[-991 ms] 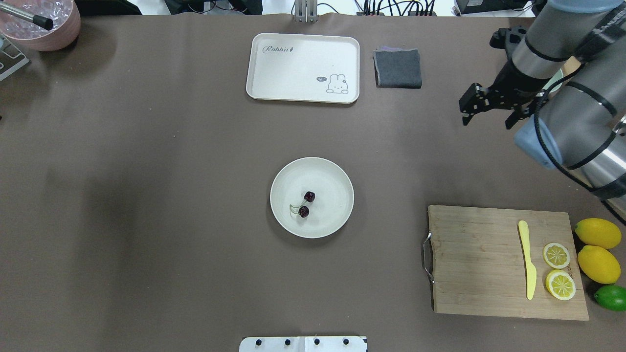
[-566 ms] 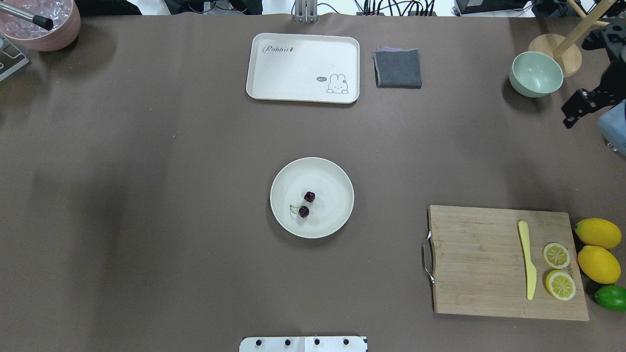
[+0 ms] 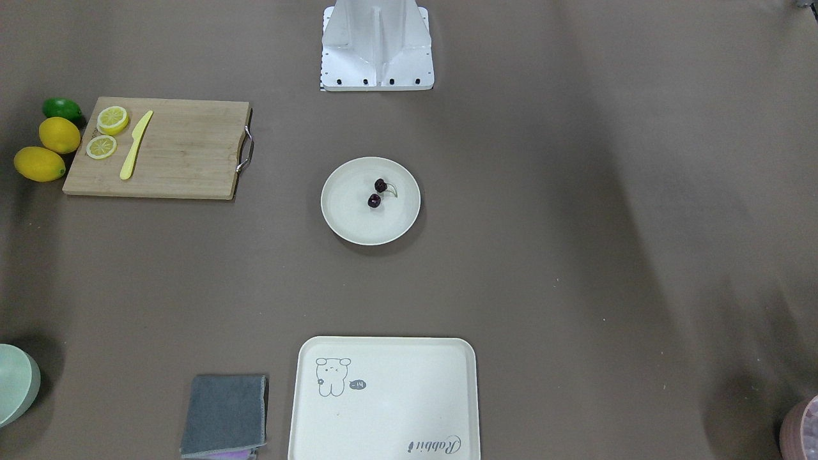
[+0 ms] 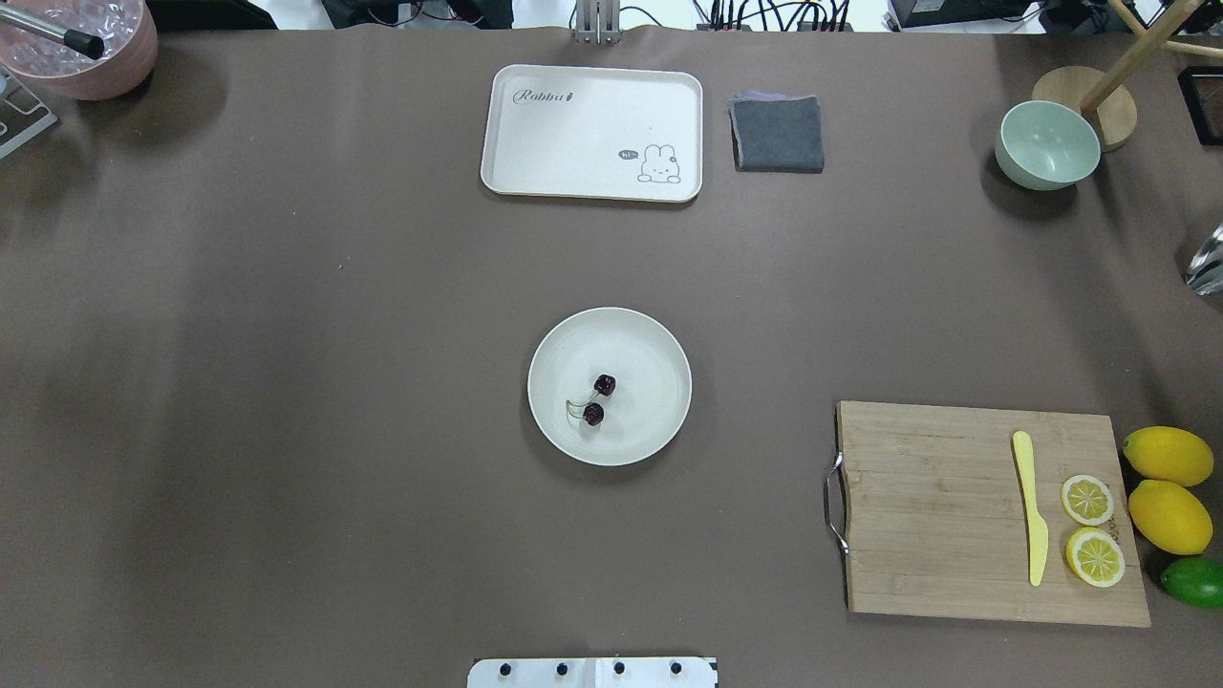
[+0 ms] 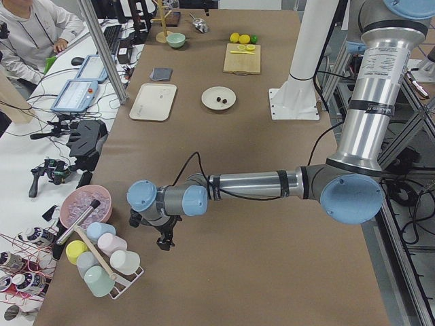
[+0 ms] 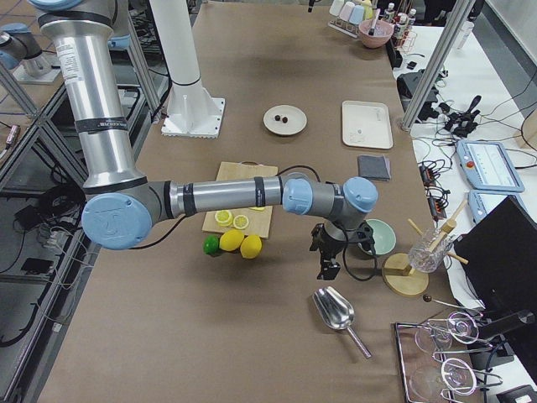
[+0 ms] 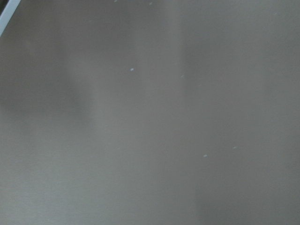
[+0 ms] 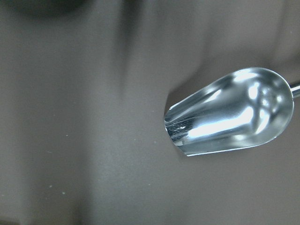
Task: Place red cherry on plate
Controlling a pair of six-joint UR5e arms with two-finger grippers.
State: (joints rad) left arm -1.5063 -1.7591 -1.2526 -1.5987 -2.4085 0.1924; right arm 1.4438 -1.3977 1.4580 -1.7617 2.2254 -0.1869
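The red cherry (image 4: 599, 399), a pair of dark round fruits on a thin pale stem, lies inside the plate (image 4: 659, 344) at the table's middle, slightly left of its centre. The front view shows the red cherry (image 3: 377, 193) on the same off-white plate (image 3: 345, 217). Neither gripper appears in the overhead or front views. My left gripper (image 5: 164, 239) hangs over the table's far left end, and my right gripper (image 6: 325, 267) over the far right end, both far from the plate. Both are open. The wrist views show no fingers.
A rabbit tray (image 4: 592, 132) and grey cloth (image 4: 777, 134) lie at the back. A green bowl (image 4: 1046, 145) and metal scoop (image 8: 229, 117) sit at the right end. The cutting board (image 4: 955, 516) carries a yellow knife and lemon slices, with lemons (image 4: 1168, 487) beside it.
My right arm has swung out of the overhead view to the right, uncovering the green bowl and wooden stand. The cherry and plate have not moved.
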